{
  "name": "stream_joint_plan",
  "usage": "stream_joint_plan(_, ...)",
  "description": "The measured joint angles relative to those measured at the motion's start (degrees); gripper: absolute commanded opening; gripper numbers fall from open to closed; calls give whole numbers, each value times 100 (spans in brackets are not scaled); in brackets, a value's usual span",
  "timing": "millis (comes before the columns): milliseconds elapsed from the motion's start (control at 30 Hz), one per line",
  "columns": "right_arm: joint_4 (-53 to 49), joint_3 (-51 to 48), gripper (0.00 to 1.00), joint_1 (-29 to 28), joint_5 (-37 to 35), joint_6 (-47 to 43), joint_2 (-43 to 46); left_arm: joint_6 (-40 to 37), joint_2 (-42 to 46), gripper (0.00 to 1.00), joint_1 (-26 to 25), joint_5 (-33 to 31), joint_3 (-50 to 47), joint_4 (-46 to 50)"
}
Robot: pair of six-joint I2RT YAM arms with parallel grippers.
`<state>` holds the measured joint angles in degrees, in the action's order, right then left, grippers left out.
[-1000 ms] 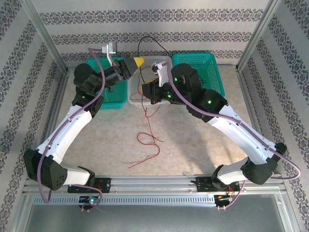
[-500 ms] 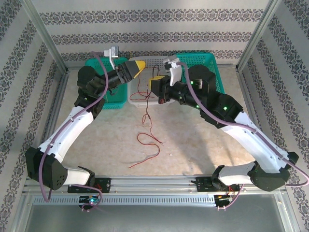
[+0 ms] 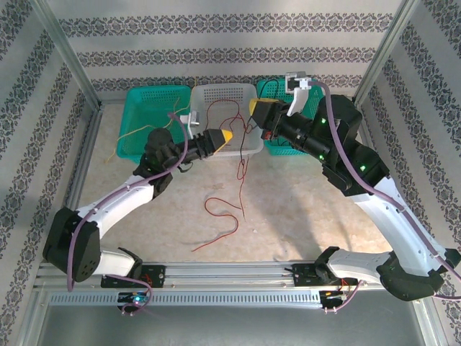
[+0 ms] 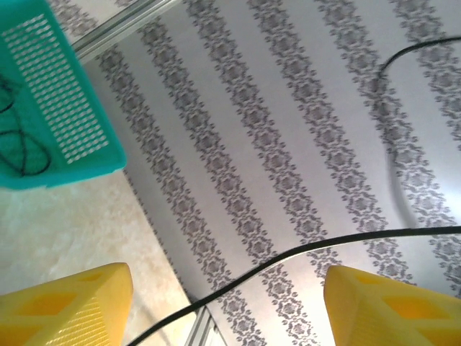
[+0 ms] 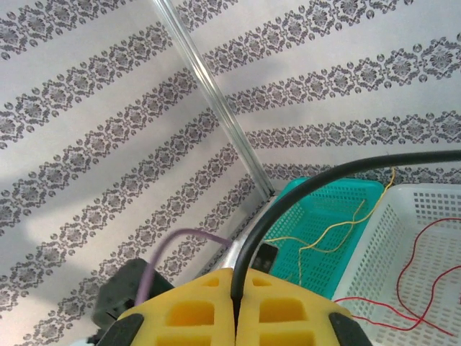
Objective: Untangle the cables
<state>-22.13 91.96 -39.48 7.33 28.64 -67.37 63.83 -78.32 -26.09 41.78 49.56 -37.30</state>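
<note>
My right gripper (image 3: 253,109) (image 5: 235,303) is shut on a black cable (image 5: 302,191) that arcs up and to the right from between its yellow pads. More black cable (image 3: 269,89) lies by the right green basket (image 3: 268,148). My left gripper (image 3: 223,137) (image 4: 227,303) hangs open at the white basket's (image 3: 216,94) front edge. A black cable (image 4: 288,254) crosses the gap between its fingers (image 4: 65,303) untouched. A red cable (image 3: 241,169) trails from the white basket down to loose curls on the table. A yellow cable (image 3: 119,144) (image 5: 338,231) lies in the left green basket (image 3: 148,101).
Three baskets stand in a row along the back wall, with the white one (image 5: 403,216) in the middle holding red cable (image 5: 418,245). Metal frame posts rise at both back corners. The arm bases sit on the rail at the near edge.
My right gripper has swung from the white basket's front up and right over the right green basket. My left arm has dropped lower and moved right. The hanging red strand has shifted right.
</note>
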Motion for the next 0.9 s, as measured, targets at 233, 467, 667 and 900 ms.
stream_joint_plan(233, 28, 28, 0, 28, 173, 109, 0, 726, -179, 76, -39, -535, -1005, -695)
stream_joint_plan(467, 188, 42, 0, 37, 315, 173, 0, 1480, -599, 78, -260, -955, -1215, -1449)
stream_joint_plan(667, 232, 42, 0, 37, 404, 240, 0, 2135, -911, 82, -540, -1311, -1565, -2199)
stream_joint_plan(900, 282, 37, 0, 37, 439, 278, 0, 2533, -887, 82, -804, -1832, -1880, -2216)
